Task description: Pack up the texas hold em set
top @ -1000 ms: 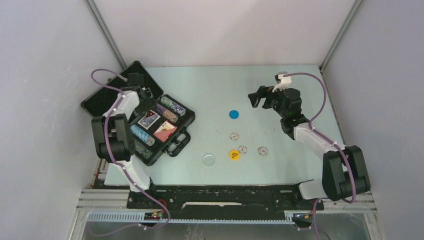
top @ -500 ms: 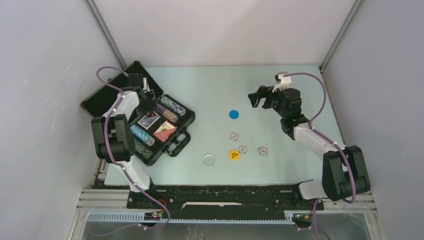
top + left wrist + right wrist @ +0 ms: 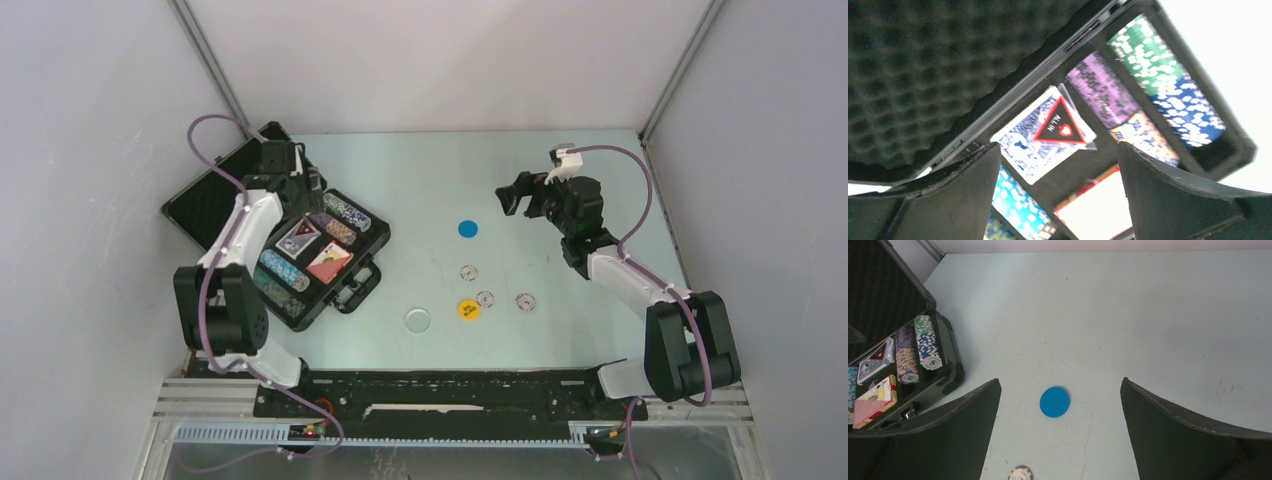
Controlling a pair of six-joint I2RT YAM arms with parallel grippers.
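Six small round discs lie loose on the table (image 3: 420, 170) in the overhead view: a blue disc (image 3: 467, 228), a yellow disc (image 3: 468, 309), a clear disc (image 3: 418, 319) and three pale chips (image 3: 485, 298), all well apart from the open briefcase (image 3: 352, 283) at the left. The left gripper (image 3: 298, 190) hovers over the case near its hinge. The right gripper (image 3: 512, 195) hangs above the table beyond the blue disc.

Seen from the left wrist, the left gripper (image 3: 1057, 150) is spread wide and holds nothing. Below it the triangular marker (image 3: 1060, 125) lies on a blue-backed card deck (image 3: 1023, 150), with chip rows (image 3: 1168, 90) alongside and the foam-lined lid (image 3: 923, 60) behind.

Seen from the right wrist, the right gripper (image 3: 1060, 385) is likewise spread and empty, and the blue disc (image 3: 1054, 401) rests on the table beneath it.

Packing looks partly done. Chips, decks and marker sit in the case; the six discs remain to be gathered and the lid shut.
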